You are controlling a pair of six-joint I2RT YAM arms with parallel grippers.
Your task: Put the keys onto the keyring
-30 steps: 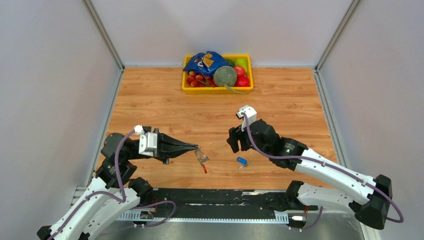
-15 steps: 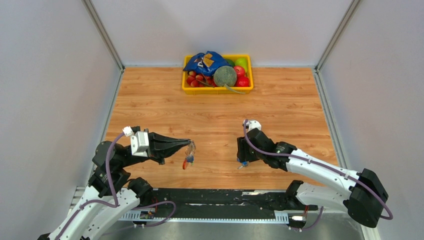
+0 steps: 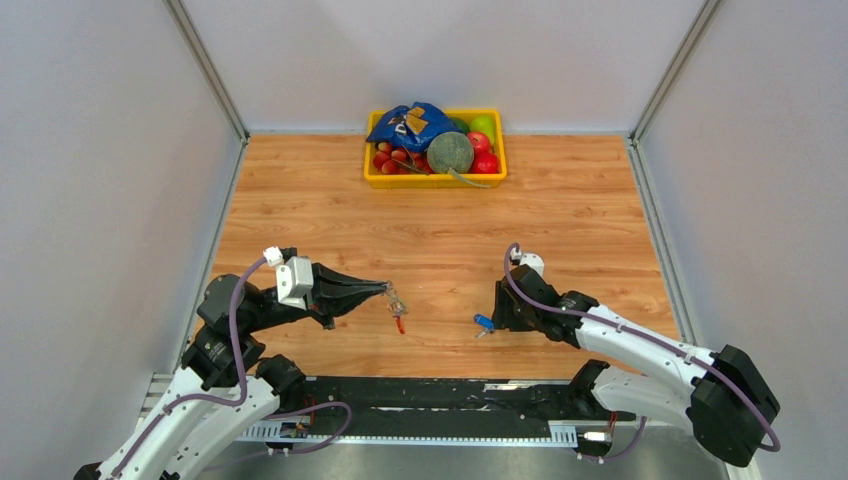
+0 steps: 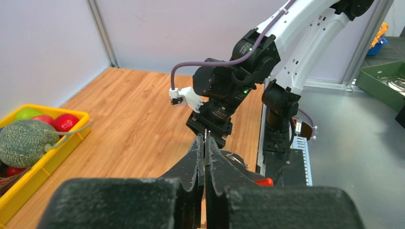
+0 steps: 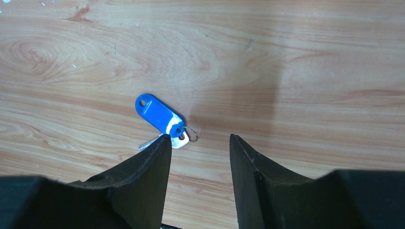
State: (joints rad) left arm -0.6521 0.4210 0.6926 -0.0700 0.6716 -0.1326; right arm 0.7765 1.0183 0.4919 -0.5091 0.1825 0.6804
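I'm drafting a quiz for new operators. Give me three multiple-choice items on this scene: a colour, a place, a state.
1. What colour is the rim of the tray? A yellow; B green; C white.
2. Where is the blue-headed key? A in the tray; B on the wooden table, by the right claw; C held up in the air.
3. How do the right claw's jaws stand? A shut on the key; B open; C shut on nothing.
Answers: A, the rim shows yellow; B, the key lies on bare wood; B, wood shows between the jaws.
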